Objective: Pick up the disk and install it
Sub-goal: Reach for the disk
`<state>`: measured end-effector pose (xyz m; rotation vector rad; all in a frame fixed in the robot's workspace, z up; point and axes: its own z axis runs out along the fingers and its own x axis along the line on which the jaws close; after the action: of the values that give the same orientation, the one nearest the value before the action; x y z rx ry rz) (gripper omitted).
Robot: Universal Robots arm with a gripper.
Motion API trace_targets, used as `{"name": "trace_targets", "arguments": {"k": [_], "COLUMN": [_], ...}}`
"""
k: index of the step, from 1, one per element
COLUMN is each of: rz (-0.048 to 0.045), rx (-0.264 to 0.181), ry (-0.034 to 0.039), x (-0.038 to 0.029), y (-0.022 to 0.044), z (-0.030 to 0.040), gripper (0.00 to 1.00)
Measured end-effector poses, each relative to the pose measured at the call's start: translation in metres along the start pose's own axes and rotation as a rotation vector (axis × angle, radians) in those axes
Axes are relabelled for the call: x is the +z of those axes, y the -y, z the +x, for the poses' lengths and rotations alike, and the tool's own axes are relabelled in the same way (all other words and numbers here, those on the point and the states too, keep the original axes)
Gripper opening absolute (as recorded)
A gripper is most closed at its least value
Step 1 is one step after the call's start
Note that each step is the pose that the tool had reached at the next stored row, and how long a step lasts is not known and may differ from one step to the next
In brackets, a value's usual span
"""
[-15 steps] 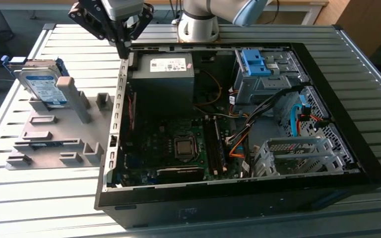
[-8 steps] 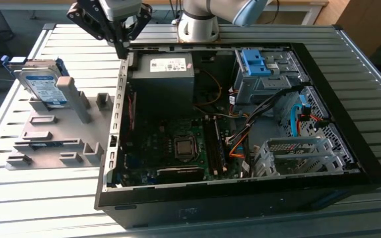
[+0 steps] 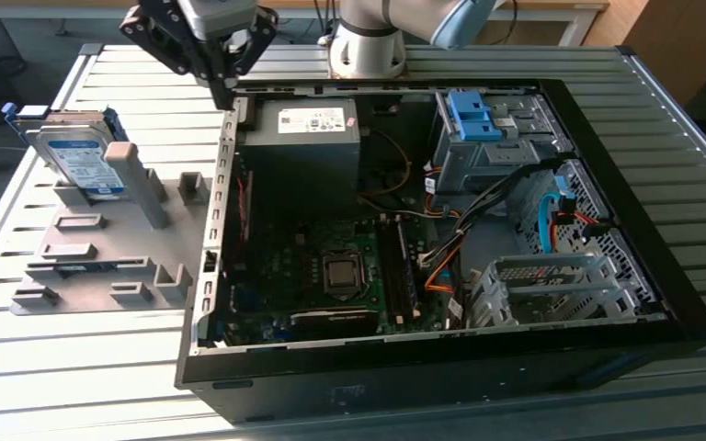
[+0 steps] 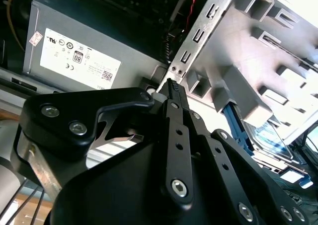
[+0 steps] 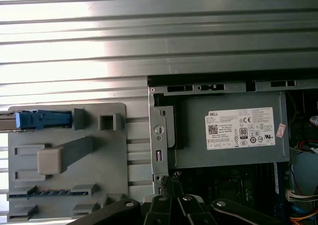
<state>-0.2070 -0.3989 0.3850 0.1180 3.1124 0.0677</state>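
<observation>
Hovering over the corner of the open computer case, right by the grey power supply, the gripper has its fingers pinched together on nothing. The disk stands apart from it toward the exterior view's left. It is propped on edge in the grey holder plate, near the tabletop edge.

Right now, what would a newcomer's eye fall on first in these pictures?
The open computer case dominates the exterior view's middle. At that view's left the disk stands on edge in a grey fixture; the gripper hangs shut above the case's corner nearby.
</observation>
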Motion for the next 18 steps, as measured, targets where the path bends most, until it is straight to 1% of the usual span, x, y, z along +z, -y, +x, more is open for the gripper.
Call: {"name": "trace_targets", "arguments": {"k": [8, 18], "rz": [0.0001, 0.0001], "rx": [0.000, 0.000], "ry": [-0.0001, -0.0001], "x": [0.0003, 0.0005], "y": [0.0003, 0.0012], "z": [0.0040, 0.0146], "gripper": [0.11, 0.11]}}
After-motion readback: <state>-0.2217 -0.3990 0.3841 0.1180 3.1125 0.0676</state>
